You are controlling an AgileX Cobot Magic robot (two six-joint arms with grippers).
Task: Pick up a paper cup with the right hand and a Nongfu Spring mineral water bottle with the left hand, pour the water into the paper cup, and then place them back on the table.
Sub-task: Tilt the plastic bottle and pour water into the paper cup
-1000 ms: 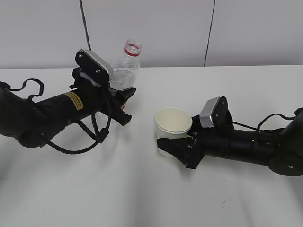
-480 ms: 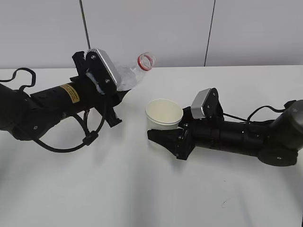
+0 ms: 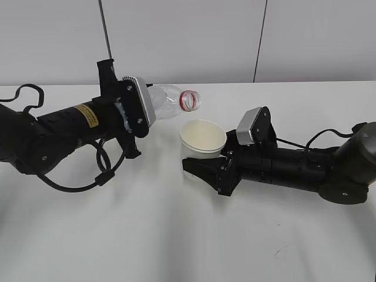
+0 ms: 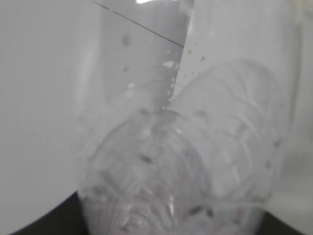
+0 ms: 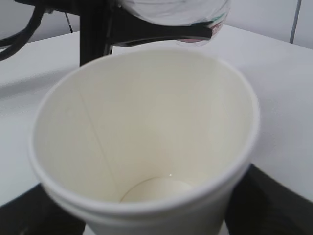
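Note:
My left gripper [image 3: 134, 120] is shut on the Nongfu Spring mineral water bottle [image 3: 170, 104], which lies tipped nearly level with its red-ringed open mouth pointing right, just above the paper cup's rim. In the left wrist view the clear ribbed bottle [image 4: 195, 166] fills the frame and hides the jaws. My right gripper [image 3: 207, 171] is shut on the white paper cup [image 3: 203, 141], held upright a little above the table [image 3: 176, 235]. In the right wrist view the cup [image 5: 146, 147] fills the frame, cream inside, with the bottle's clear body beyond its far rim.
A grey panelled wall [image 3: 188, 35] stands behind the table's far edge. The left arm's cable loops [image 3: 111, 170] hang near the tabletop. A small dark scuff mark [image 3: 277, 252] lies at the front right.
The left gripper has tipped the bottle from upright to nearly level, its mouth swinging right and down towards the cup. The right gripper has carried the cup left and slightly up.

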